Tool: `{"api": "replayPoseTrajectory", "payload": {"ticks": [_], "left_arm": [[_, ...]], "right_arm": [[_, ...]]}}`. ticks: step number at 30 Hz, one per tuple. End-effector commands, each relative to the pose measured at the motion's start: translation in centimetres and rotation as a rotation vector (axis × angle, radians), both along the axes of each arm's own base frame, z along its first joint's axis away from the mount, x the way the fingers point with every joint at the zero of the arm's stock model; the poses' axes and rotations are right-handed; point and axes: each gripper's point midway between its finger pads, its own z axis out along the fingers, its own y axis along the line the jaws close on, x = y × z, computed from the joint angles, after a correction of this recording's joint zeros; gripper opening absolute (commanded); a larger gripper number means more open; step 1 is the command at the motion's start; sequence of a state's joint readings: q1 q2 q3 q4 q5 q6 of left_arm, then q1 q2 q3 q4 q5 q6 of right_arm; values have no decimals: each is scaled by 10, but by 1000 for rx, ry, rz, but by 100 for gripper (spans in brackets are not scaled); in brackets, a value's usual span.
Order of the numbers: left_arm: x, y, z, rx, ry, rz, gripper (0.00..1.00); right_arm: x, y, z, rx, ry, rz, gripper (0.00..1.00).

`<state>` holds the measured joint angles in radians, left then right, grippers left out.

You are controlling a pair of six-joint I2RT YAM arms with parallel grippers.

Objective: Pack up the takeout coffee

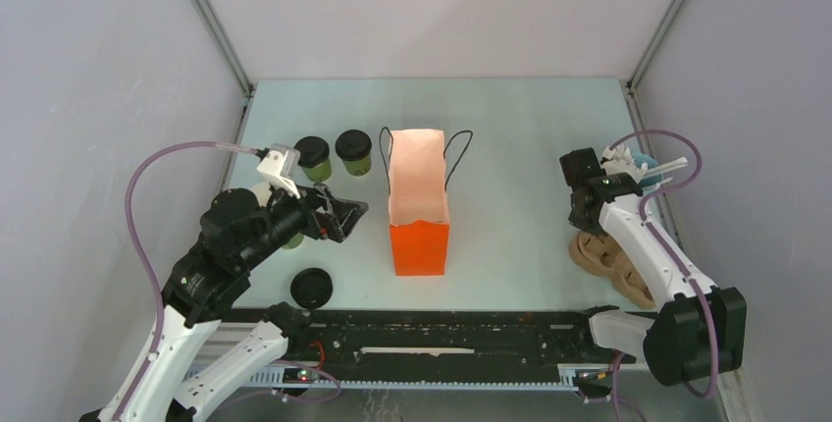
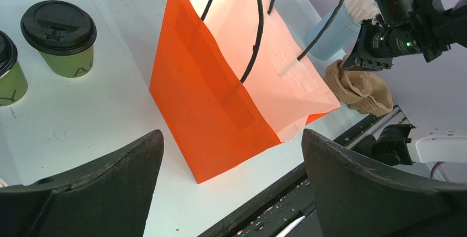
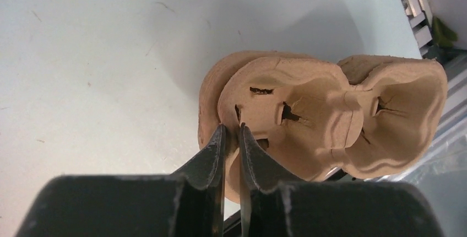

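Note:
Two olive-green cups with black lids (image 1: 313, 158) (image 1: 353, 151) stand left of the upright orange paper bag (image 1: 419, 208). They also show in the left wrist view (image 2: 8, 69) (image 2: 59, 37). A third green cup (image 1: 292, 239) is mostly hidden under my left arm. My left gripper (image 1: 348, 214) is open and empty, held above the table just left of the bag (image 2: 220, 99). My right gripper (image 1: 587, 218) is shut on the rim of the top cardboard cup carrier (image 3: 308, 110) of a small stack at the right (image 1: 613, 260).
A black lid (image 1: 311, 288) lies near the front left; I cannot tell whether a cup is under it. A blue container with white sticks (image 1: 643, 165) stands at the right edge. The black rail (image 1: 432, 334) runs along the near edge. Walls close in on three sides.

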<state>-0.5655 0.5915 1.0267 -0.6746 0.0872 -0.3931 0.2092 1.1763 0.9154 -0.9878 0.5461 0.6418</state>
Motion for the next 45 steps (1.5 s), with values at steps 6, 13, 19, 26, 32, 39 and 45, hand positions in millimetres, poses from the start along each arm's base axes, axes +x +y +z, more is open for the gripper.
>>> {"api": "replayPoseTrajectory", "payload": {"ticks": [6, 13, 19, 26, 32, 39, 45], "left_arm": [[0, -2, 3, -2, -13, -13, 100], [-2, -2, 6, -16, -17, -11, 100], [-2, -11, 3, -35, 0, -47, 100], [-3, -9, 4, -41, -1, -39, 100], [-3, -2, 3, -25, -5, -13, 100], [-2, -12, 4, -45, 10, -49, 100], [1, -11, -2, -47, 17, -29, 100]], "right_arm": [[7, -1, 35, -57, -55, 1, 0], [0, 1, 61, -58, -97, 10, 0], [6, 6, 53, -128, 7, 30, 0], [26, 12, 31, 21, -108, 44, 0], [4, 10, 82, -23, -150, 48, 0], [26, 10, 47, 3, -74, 58, 0], [-9, 2, 110, -141, -123, 64, 0]]}}
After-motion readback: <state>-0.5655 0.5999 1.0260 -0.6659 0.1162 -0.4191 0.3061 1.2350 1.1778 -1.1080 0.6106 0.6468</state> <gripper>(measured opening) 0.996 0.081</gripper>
